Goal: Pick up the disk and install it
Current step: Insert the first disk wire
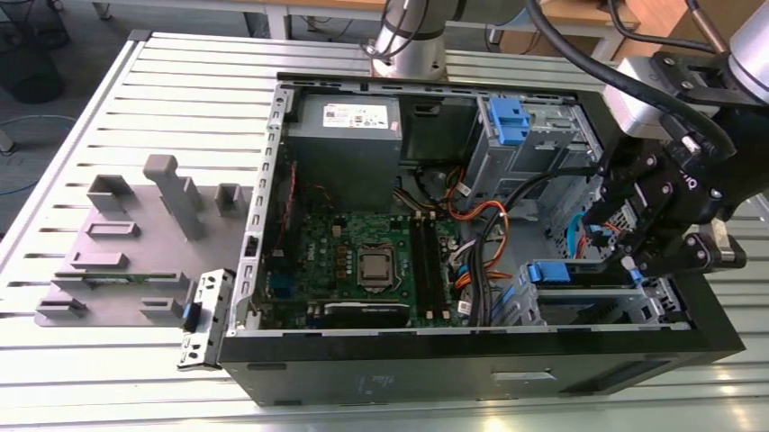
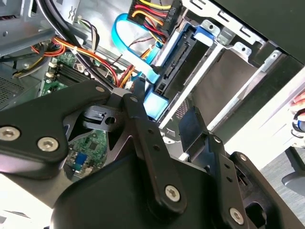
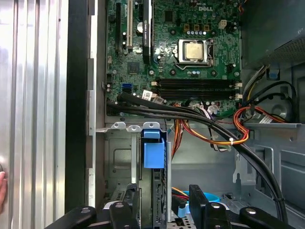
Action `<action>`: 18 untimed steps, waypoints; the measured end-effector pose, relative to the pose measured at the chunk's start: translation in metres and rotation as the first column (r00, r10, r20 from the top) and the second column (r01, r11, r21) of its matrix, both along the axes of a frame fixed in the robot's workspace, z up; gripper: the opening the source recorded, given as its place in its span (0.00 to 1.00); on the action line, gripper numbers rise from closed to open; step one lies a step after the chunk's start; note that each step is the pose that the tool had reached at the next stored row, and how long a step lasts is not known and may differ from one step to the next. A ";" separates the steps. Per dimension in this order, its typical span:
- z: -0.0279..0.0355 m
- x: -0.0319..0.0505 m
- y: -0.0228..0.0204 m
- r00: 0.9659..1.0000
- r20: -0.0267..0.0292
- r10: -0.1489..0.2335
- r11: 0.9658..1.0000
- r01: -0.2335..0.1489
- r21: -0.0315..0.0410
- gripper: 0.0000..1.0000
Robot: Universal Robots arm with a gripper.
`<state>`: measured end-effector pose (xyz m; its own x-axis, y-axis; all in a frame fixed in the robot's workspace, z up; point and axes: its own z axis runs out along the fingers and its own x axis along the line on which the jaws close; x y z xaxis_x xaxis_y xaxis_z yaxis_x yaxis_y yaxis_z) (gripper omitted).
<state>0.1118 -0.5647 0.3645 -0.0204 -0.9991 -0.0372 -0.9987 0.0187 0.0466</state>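
Note:
The disk (image 1: pixel 547 272) stands on edge in the metal bay at the front corner of the open computer case (image 1: pixel 481 360), on the exterior view's right. Its blue bracket (image 3: pixel 153 152) sticks up from the bay. In the second wrist view the disk's connector edge (image 2: pixel 177 64) faces the orange and blue cables. My gripper (image 1: pixel 637 256) reaches into the case at that bay. Its fingers (image 3: pixel 198 200) stand on either side of the disk's end in both wrist views. The gripper (image 2: pixel 167 112) is open, with a gap between one finger (image 2: pixel 196 129) and the disk.
The motherboard (image 1: pixel 360 261) covers part of the case floor, and black and orange cables (image 3: pixel 209 126) run across beside the bay. A grey power supply (image 1: pixel 348 121) and a fixed blue caddy (image 1: pixel 507 117) sit at the back. A grey parts fixture (image 1: pixel 132 243) stands on the slatted table. A hand (image 3: pixel 2 190) shows at the table's side.

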 end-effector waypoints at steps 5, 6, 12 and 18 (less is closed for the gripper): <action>-0.0005 0.0004 0.0034 1.000 0.000 0.000 1.000 0.000 0.000 0.55; -0.0008 0.0010 0.0039 1.000 0.000 0.000 1.000 0.000 0.000 0.55; -0.0023 0.0057 0.0061 1.000 0.000 0.000 1.000 0.000 0.000 0.55; -0.0082 0.0100 0.0062 1.000 0.000 0.000 1.000 0.000 0.000 0.55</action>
